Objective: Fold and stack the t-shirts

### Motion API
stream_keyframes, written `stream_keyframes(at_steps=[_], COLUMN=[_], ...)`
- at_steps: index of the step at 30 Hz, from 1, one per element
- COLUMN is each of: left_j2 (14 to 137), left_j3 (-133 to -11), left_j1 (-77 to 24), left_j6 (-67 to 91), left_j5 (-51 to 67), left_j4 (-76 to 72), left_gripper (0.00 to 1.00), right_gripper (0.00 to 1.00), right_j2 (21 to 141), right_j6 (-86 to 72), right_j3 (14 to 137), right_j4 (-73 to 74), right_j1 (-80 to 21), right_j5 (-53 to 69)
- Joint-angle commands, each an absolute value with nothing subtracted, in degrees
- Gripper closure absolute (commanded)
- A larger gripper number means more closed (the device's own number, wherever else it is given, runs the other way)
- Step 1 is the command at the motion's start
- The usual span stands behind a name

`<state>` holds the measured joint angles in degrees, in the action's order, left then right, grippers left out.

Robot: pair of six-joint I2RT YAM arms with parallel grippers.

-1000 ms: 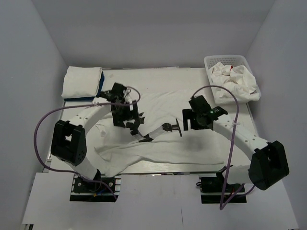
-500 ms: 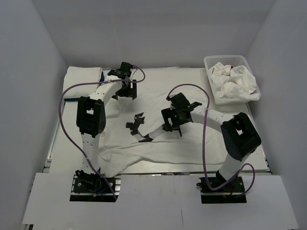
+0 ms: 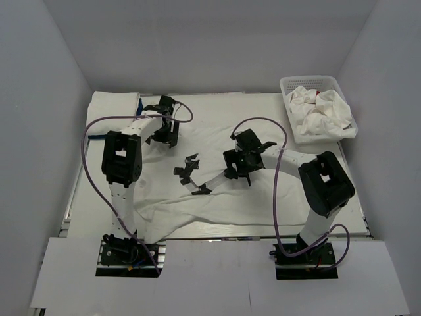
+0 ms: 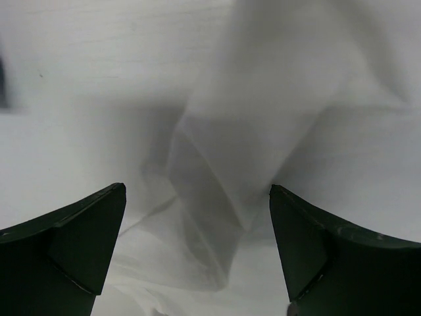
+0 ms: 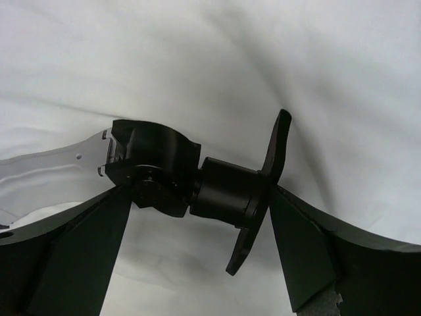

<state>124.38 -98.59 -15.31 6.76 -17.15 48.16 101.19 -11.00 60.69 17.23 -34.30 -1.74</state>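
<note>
T-shirts sit in three places as I read across: a folded stack (image 3: 113,105), white over blue, at the far left corner of the desk (image 3: 82,191); one white shirt (image 3: 223,201) spread and rumpled across the middle; a heap of white ones (image 3: 322,112), one with red print, in the mesh basket (image 3: 289,84) at the far right; my left end effector (image 4: 197,194) hangs near the stack, fingers wide apart and empty, straight over a raised crease (image 4: 217,164) of the spread shirt; my right end effector (image 5: 200,191), likewise apart and holding nothing, straddles the black right end of a black-and-grey robot arm printed on that shirt, long axis running left to right; I judge the right arm nearer it, and it should be folded with the shirt.
</note>
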Motion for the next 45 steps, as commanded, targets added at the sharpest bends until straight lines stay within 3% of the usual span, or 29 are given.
stream_keyframes(at_steps=[1,7,20,26,34,38,45], left_j2=[124.01,125.94,139.74,136.15,123.69,119.45,118.65], left_j3=[-98.53,-99.66,-127.79,-125.25,-120.59,-113.31,-101.08], left_j1=[-13.28,-9.41,-2.11,-2.10,-4.39,-6.67,-11.51], left_j6=[4.75,4.91,9.67,9.14,9.92,9.15,12.22], left_j5=[-16.87,-20.03,-15.66,-6.18,-0.70,6.67,8.18], left_j4=[45.18,43.59,46.93,44.92,42.55,40.52,39.29], left_gripper=[0.00,0.00,0.00,0.00,0.00,0.00,0.00], right_gripper=[0.10,0.10,0.10,0.10,0.10,0.10,0.10], right_j2=[102.66,102.04,100.20,99.32,96.17,93.17,93.60], right_j6=[-11.60,-11.87,-12.39,-11.61,-10.72,-13.27,-19.25], right_j3=[58.10,57.66,54.85,55.54,66.44,68.82,70.14], right_j4=[20.04,20.47,21.80,21.36,23.73,23.29,27.41], right_j1=[-32.26,-30.94,-30.06,-30.15,-30.41,-30.15,-26.28], right_j5=[-3.51,-3.69,-4.30,-2.99,-0.61,-3.05,-8.86])
